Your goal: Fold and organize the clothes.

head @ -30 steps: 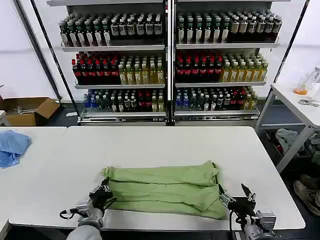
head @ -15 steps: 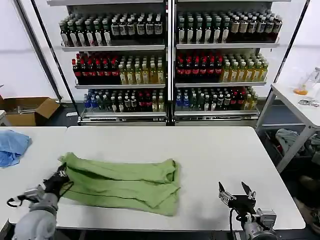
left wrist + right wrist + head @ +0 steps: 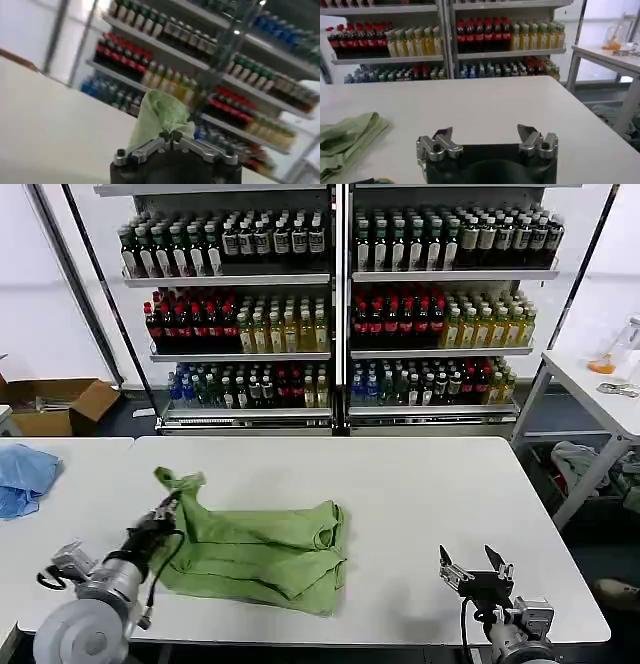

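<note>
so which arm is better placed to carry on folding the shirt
Left. Its end effector is shut on the shirt, one end lifted off the table. The right end effector sits open, apart from the fabric.

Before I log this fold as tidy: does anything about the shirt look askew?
Yes. The left gripper is shut on one end of the green shirt and holds it up off the white table, so that end peaks while the rest lies bunched and uneven. The right gripper waits open, apart.
</note>
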Tool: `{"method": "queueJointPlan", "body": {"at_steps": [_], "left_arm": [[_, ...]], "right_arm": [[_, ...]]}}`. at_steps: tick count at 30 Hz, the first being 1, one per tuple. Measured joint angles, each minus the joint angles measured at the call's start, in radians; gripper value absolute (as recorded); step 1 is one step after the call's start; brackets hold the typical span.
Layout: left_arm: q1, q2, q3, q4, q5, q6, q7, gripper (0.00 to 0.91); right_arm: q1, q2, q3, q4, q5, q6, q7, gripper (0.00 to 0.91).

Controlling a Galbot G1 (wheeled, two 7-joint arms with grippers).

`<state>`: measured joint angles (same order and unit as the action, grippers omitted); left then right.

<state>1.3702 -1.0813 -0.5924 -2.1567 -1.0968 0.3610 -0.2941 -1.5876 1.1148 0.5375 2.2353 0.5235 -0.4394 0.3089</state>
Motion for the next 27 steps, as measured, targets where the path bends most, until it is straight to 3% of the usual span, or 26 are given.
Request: {"method": "queueJointPlan", "body": {"at_steps": [11,12,13,19,27], "left_arm": [[-0.075,-0.139,0.243,0.009,-0.01,0.004,-0.015,0.04],[-0.082,-0.152,0.266,0.021,0.002,0.005,-0.017,0.141],[-0.088,-0.163,0.288,0.031,0.013,0.007,-0.018,0.907],[-0.135,-0.226,0.397,0.116,0.131,0.013,-0.015,0.907],[-0.156,-0.249,0.451,0.174,0.265,0.016,0.004,0.907]], "right_arm": [[0.029,-0.017,-0.008,-0.025,0.019,0.0,0.002,0.907],[0.031,-0.018,-0.008,-0.027,0.02,0.0,0.002,0.907],[0.033,-0.02,-0.008,-0.029,0.022,0.0,0.002,0.907],[0.041,-0.029,-0.01,-0.033,0.031,0.0,-0.001,0.907],[0.051,-0.041,-0.015,-0.045,0.038,0.004,-0.006,0.907]]}}
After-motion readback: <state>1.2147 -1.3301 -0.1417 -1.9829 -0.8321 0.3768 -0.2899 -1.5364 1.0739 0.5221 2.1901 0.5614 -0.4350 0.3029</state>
